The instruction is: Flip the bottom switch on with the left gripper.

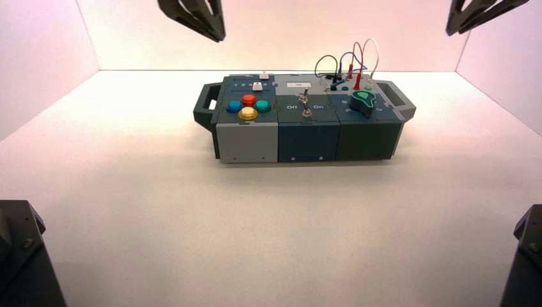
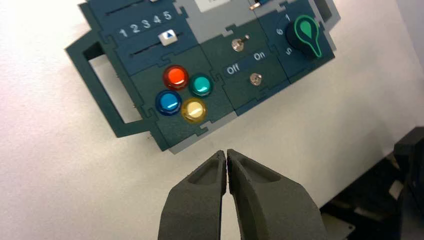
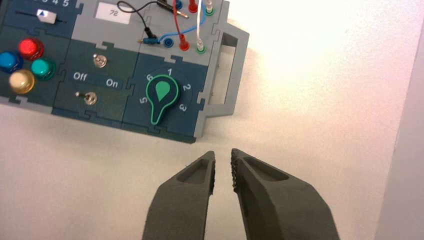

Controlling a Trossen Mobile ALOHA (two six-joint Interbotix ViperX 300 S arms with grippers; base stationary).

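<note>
- High view: dark-blue, grey and green box with buttons, switches and wires [image 1: 308, 142] sits on the pale surface [image 1: 268, 224]. Black two-fingered left gripper [image 1: 218, 37] hangs at the top of the view, left of centre; matching black right gripper [image 1: 451, 31] is top right, moving. Both clear of the box. Bottom switch, a tiny silvery metal toggle [image 1: 307, 113], is on the middle module, the one of two nearer the dark-blue front face.
- Left wrist view: left gripper's fingers [image 2: 207, 192] pressed together at the tips, nothing pinched; tips appear over the surface, off the box edge. Four round buttons, red [image 2: 176, 76], green [image 2: 201, 85], blue [image 2: 168, 102] and yellow [image 2: 193, 110], sit near that edge. Bottom switch's lever points roughly at the camera, so its lean is hard to read here.
- Right wrist view: bottom switch's lever leans to the "Off" side. Right gripper's fingers slightly spread, holding nothing. Round green-rimmed knob [image 3: 162, 92] beside the switch module.
</note>
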